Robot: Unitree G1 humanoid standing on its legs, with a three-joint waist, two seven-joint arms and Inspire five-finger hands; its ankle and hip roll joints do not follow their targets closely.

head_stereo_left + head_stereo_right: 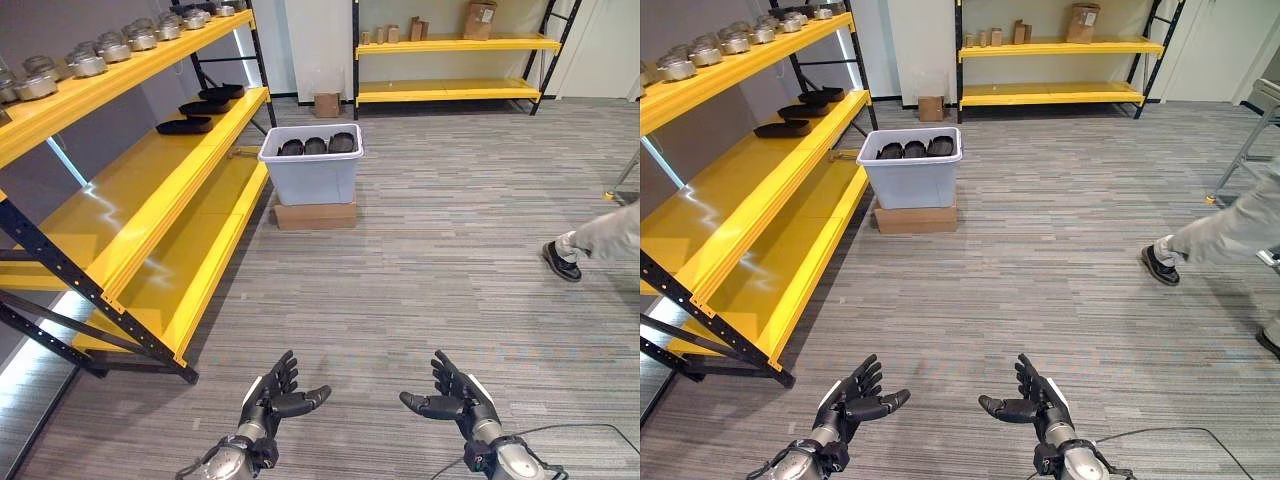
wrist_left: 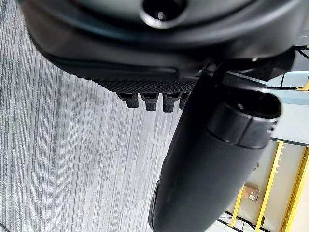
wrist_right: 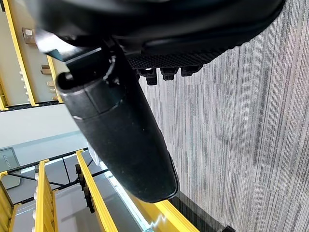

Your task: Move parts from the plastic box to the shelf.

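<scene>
A: Where are the parts?
B: Dark parts sit in plastic box on a cardboard box, just beside the yellow shelf; a few are on the shelf already.
A: Robot hands?
B: Left robot hand & right robot hand released, empty, well short of the box. Approach step, I'd say; next: walk up, reach in. No legible labels.

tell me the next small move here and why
Probably walk forward toward the plastic box. Both the left robot hand and right robot hand are open and empty, low over the floor, well short of the box. Black parts still lie in it, beside the yellow shelf.
</scene>
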